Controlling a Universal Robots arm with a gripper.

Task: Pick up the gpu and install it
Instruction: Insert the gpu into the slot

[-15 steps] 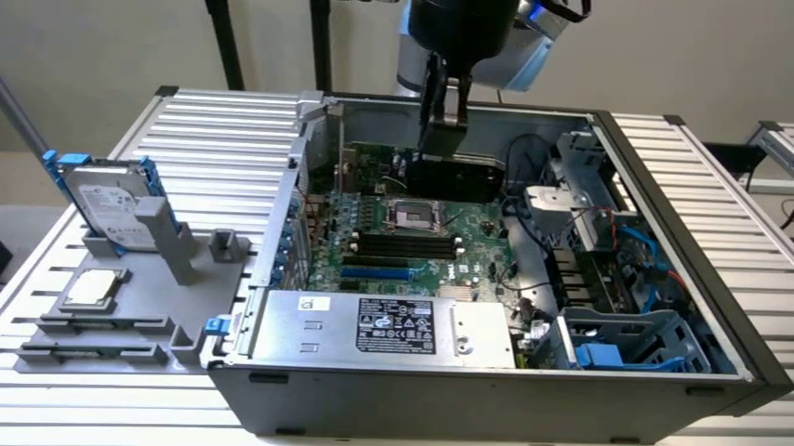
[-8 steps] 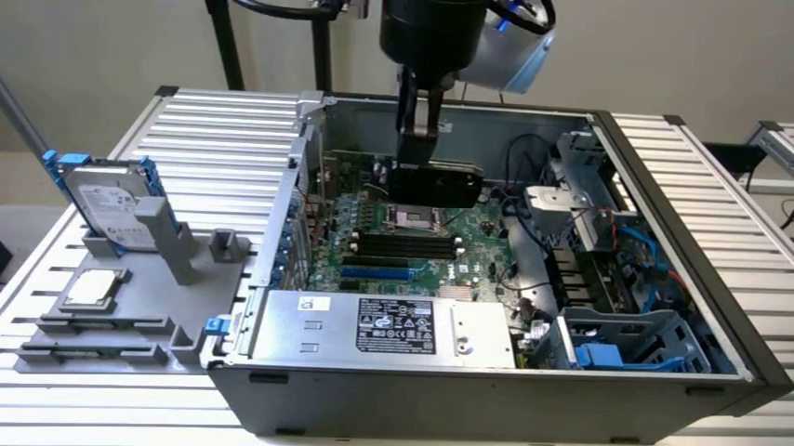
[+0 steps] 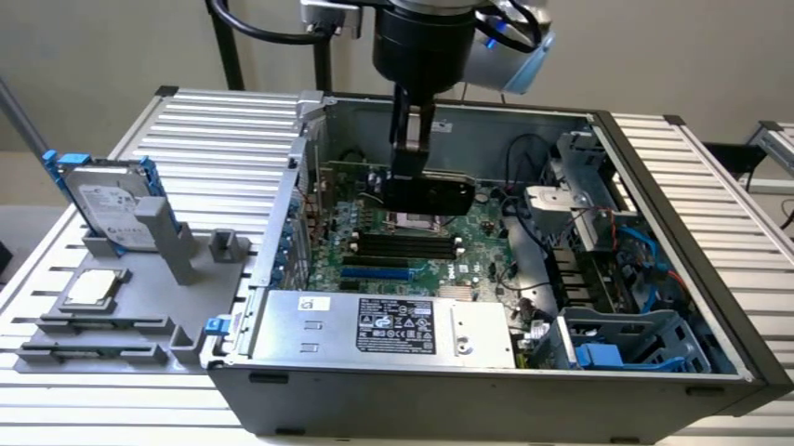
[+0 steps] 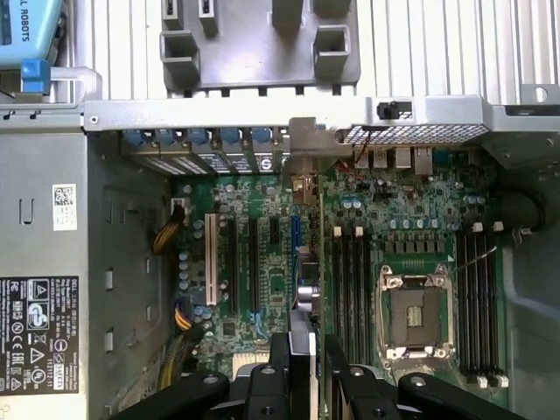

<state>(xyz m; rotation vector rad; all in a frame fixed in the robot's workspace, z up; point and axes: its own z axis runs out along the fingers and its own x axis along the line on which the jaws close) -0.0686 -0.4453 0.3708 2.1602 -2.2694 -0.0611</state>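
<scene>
Exterior view, front to back: a silver power supply box with a black label fills the near edge of the open grey computer case, which lies on a slatted metal tabletop. Behind the box spreads the green motherboard. Over the board hangs the gpu, a flat card with a black cooler, pinched at its upper edge by the black gripper, whose fingers stand narrow around it.
</scene>
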